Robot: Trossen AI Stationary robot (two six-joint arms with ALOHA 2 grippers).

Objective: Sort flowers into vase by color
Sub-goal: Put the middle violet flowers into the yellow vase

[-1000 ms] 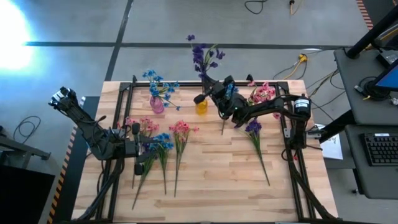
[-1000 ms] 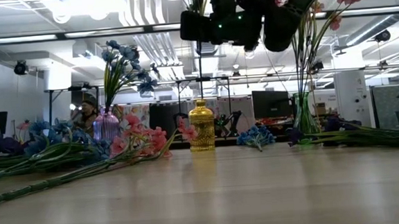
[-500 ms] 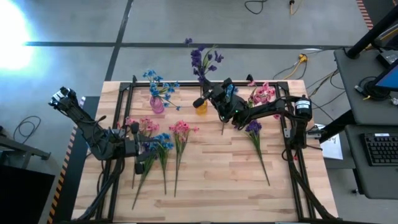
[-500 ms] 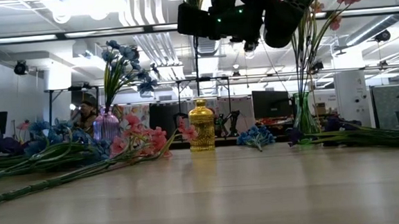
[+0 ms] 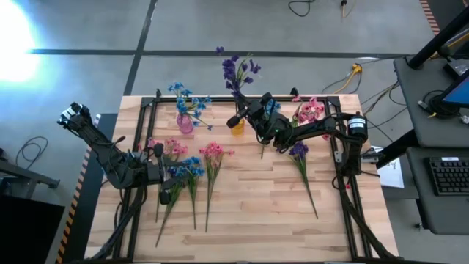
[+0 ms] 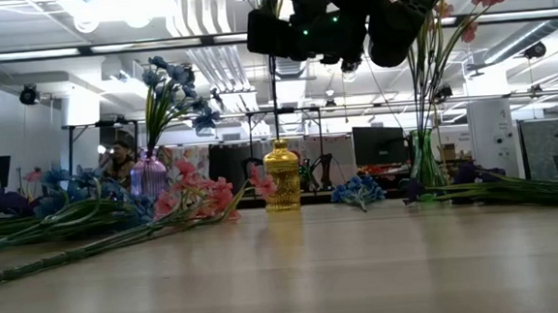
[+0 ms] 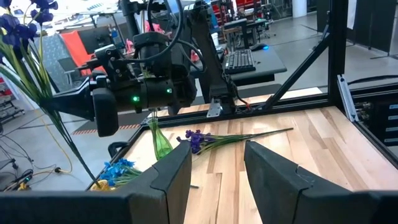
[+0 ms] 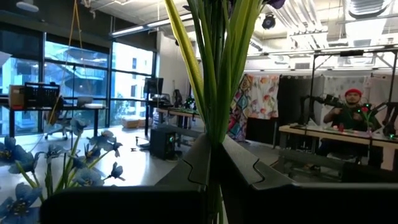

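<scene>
The right gripper (image 5: 239,117) hangs high over the yellow vase (image 5: 237,126) at the far middle of the table (image 5: 249,213), its fingers closed on the green stems of a dark purple sprig (image 5: 237,71) — held upright, blossoms up, so that the stem ends point down toward the vase's narrow neck. In the low view the stem (image 6: 276,108) drops in a straight line from the gripper to just above the gold vase (image 6: 281,176), which suggests the lift is there to clear the rim before lowering; whether the tip has entered the mouth I cannot tell. The right wrist view shows the fingers pressed together around a tight bundle of stems (image 8: 214,68). The sprig itself is long and thin-stemmed, with a loose cluster of small deep-violet blossoms reaching beyond the table's far edge. The colour sorting looks partly done: blue flowers (image 5: 187,99) stand in the pink vase (image 5: 185,123), and pink ones (image 5: 308,110) in a green glass vase (image 6: 425,162) near the right arm's base. The left gripper (image 5: 163,189) waits high over the pink and blue sprigs (image 5: 192,172) lying on the table's left side, fingers parted and empty — seen clearly in its own wrist view (image 7: 214,171). Another purple sprig (image 5: 300,158) lies flat on the right side.
</scene>
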